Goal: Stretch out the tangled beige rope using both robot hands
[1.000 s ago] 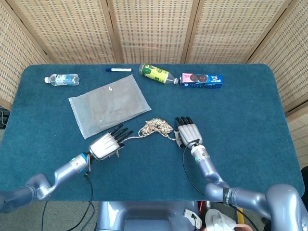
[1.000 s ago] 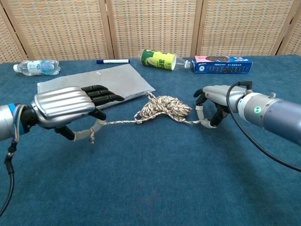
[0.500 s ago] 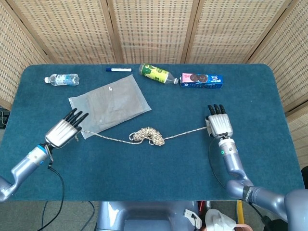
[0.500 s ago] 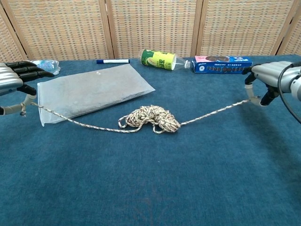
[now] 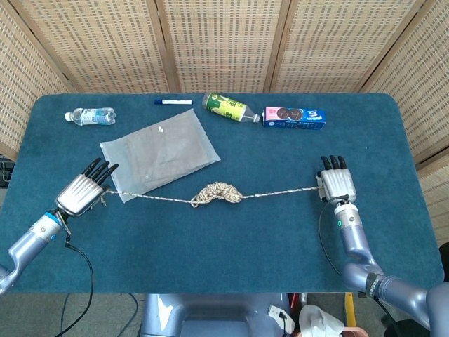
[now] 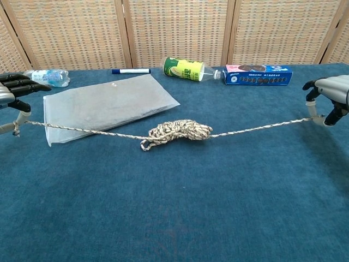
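Observation:
The beige rope (image 5: 219,192) (image 6: 180,131) runs in a nearly straight line across the blue table, with a tight tangled clump in its middle. My left hand (image 5: 84,192) (image 6: 12,95) pinches the rope's left end near the table's left side. My right hand (image 5: 336,186) (image 6: 330,94) pinches the right end at the right side. Both strands look taut and slightly lifted off the cloth.
A clear plastic bag (image 5: 160,152) lies behind the left strand. Along the far edge sit a water bottle (image 5: 90,116), a blue marker (image 5: 172,102), a green bottle (image 5: 229,108) and a blue cookie box (image 5: 294,117). Wicker screens stand behind the table.
Both hands have moved apart, left going left and right going right. The rope went from a loose pile with short slack ends to a taut line with a smaller, tighter clump.

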### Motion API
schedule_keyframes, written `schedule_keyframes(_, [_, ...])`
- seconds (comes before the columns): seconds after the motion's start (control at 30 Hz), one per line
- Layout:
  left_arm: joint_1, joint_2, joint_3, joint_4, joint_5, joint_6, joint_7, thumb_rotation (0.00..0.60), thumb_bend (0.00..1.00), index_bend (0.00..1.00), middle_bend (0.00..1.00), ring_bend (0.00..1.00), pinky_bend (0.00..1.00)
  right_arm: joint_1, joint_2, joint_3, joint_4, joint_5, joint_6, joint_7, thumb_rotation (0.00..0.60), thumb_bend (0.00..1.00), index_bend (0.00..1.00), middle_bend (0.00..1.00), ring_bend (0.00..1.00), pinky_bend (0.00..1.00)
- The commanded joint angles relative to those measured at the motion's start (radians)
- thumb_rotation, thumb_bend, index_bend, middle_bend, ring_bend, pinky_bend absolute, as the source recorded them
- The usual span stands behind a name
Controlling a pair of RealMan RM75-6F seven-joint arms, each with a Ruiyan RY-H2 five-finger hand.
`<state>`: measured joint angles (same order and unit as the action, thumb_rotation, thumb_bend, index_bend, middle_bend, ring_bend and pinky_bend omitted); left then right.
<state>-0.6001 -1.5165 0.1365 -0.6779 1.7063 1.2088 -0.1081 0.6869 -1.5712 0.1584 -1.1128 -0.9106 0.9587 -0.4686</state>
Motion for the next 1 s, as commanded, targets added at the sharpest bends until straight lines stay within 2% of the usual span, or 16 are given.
schedule_keyframes(0.03, [0.005, 0.010, 0.001, -0.022, -0.003, 0.000, -0.027, 0.600, 0.19, 0.23, 0.00, 0.00, 0.00, -0.008, 0.013, 0.003, -0.027, -0.016, 0.008, 0.013, 0.600, 0.19, 0.23, 0.03, 0.00, 0.00])
schedule_keyframes(0.07, [0.008, 0.018, 0.000, -0.038, -0.006, 0.002, -0.040, 0.600, 0.06, 0.06, 0.00, 0.00, 0.00, -0.013, 0.022, 0.006, -0.043, -0.030, 0.018, 0.026, 0.600, 0.07, 0.08, 0.01, 0.00, 0.00])
schedule_keyframes(0.1, [0.012, 0.029, -0.003, -0.057, -0.010, 0.008, -0.054, 0.600, 0.02, 0.01, 0.00, 0.00, 0.00, -0.019, 0.032, 0.009, -0.062, -0.049, 0.033, 0.045, 0.600, 0.03, 0.04, 0.00, 0.00, 0.00])
schedule_keyframes(0.13, [0.014, 0.036, -0.004, -0.069, -0.012, 0.011, -0.059, 0.600, 0.00, 0.00, 0.00, 0.00, 0.00, -0.023, 0.038, 0.009, -0.072, -0.061, 0.040, 0.056, 0.600, 0.00, 0.01, 0.00, 0.00, 0.00])
schedule_keyframes(0.2, [0.019, 0.052, -0.010, -0.099, -0.019, 0.021, -0.073, 0.600, 0.00, 0.00, 0.00, 0.00, 0.00, -0.032, 0.053, 0.011, -0.095, -0.087, 0.061, 0.080, 0.600, 0.00, 0.00, 0.00, 0.00, 0.00])
schedule_keyframes(0.27, [0.051, 0.104, -0.042, -0.204, -0.063, 0.068, -0.139, 0.600, 0.00, 0.00, 0.00, 0.00, 0.00, -0.071, 0.105, 0.006, -0.170, -0.174, 0.146, 0.149, 0.600, 0.00, 0.00, 0.00, 0.00, 0.00])
schedule_keyframes(0.37, [0.103, 0.187, -0.081, -0.362, -0.137, 0.106, -0.149, 0.600, 0.00, 0.00, 0.00, 0.00, 0.00, -0.139, 0.178, -0.038, -0.243, -0.316, 0.271, 0.230, 0.600, 0.00, 0.00, 0.00, 0.00, 0.00])
schedule_keyframes(0.47, [0.148, 0.263, -0.103, -0.528, -0.210, 0.107, -0.134, 0.600, 0.00, 0.00, 0.00, 0.00, 0.00, -0.195, 0.224, -0.078, -0.279, -0.411, 0.363, 0.274, 0.600, 0.00, 0.00, 0.00, 0.00, 0.00])
schedule_keyframes(0.6, [0.236, 0.316, -0.116, -0.673, -0.241, 0.217, -0.111, 0.600, 0.00, 0.00, 0.00, 0.00, 0.00, -0.280, 0.279, -0.141, -0.321, -0.516, 0.477, 0.311, 0.600, 0.00, 0.00, 0.00, 0.00, 0.00])
schedule_keyframes(0.77, [0.328, 0.330, -0.096, -0.760, -0.239, 0.310, -0.013, 0.600, 0.00, 0.00, 0.00, 0.00, 0.00, -0.355, 0.299, -0.177, -0.334, -0.591, 0.577, 0.297, 0.600, 0.00, 0.00, 0.00, 0.00, 0.00])
schedule_keyframes(1.0, [0.398, 0.334, -0.073, -0.811, -0.214, 0.360, 0.044, 0.600, 0.00, 0.00, 0.00, 0.00, 0.00, -0.414, 0.315, -0.194, -0.351, -0.634, 0.624, 0.263, 0.600, 0.00, 0.00, 0.00, 0.00, 0.00])
